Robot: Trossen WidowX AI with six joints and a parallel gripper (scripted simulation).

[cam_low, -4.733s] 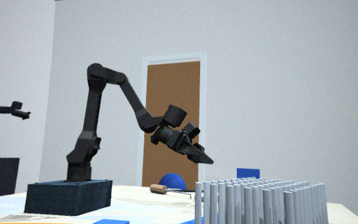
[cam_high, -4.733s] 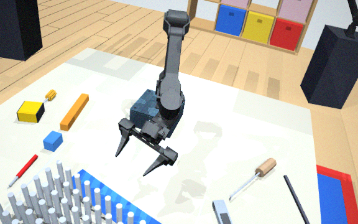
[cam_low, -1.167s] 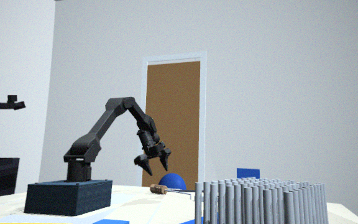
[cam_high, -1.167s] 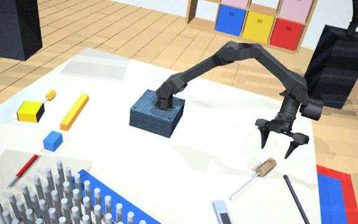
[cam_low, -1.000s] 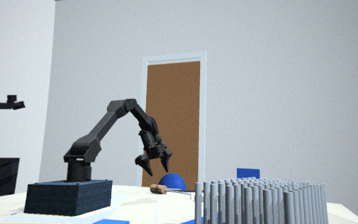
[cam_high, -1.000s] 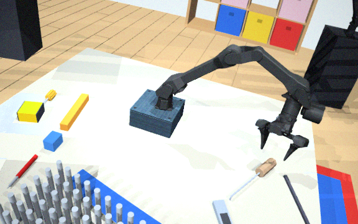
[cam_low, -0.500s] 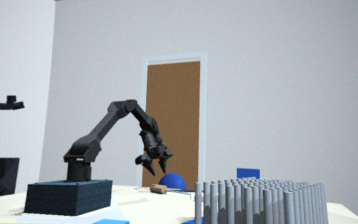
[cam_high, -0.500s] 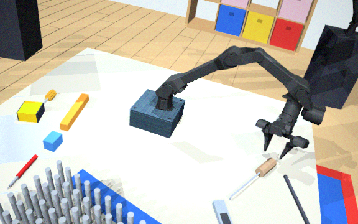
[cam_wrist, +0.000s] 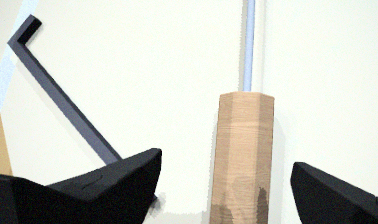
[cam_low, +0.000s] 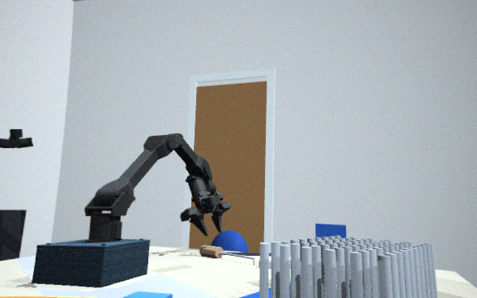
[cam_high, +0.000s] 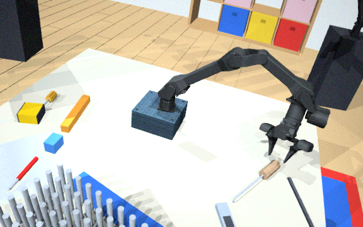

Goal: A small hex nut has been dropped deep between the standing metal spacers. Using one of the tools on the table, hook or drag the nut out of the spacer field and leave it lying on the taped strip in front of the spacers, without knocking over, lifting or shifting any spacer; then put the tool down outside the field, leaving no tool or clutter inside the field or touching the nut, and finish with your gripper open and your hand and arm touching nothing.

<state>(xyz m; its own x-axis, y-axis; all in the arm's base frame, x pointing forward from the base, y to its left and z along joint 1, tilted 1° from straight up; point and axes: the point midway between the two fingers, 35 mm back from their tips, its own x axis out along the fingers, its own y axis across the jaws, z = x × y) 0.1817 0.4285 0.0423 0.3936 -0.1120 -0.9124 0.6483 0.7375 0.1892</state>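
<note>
A tool with a wooden handle (cam_high: 269,169) (cam_low: 210,252) (cam_wrist: 245,135) and a thin metal rod lies on the table; its rod ends in a small bend in the exterior view. My gripper (cam_high: 276,158) (cam_low: 214,233) (cam_wrist: 226,165) is partly open and empty, above the handle end, with the handle showing between the fingers in the wrist view. A black L-shaped key (cam_high: 299,200) (cam_wrist: 65,102) lies beside that tool. The metal spacers (cam_high: 55,202) (cam_low: 330,269) stand upright in a dense field. A blue strip (cam_high: 106,190) runs along the field's edge. The nut is not visible.
A grey block with a dark patch (cam_high: 224,214) lies near the rod tip. At the left are a red-handled tool (cam_high: 28,167), a blue block (cam_high: 53,142), an orange bar (cam_high: 75,113), a yellow block (cam_high: 30,113) and a yellow-handled tool (cam_high: 51,96). The arm's base box (cam_high: 156,121) stands mid-table.
</note>
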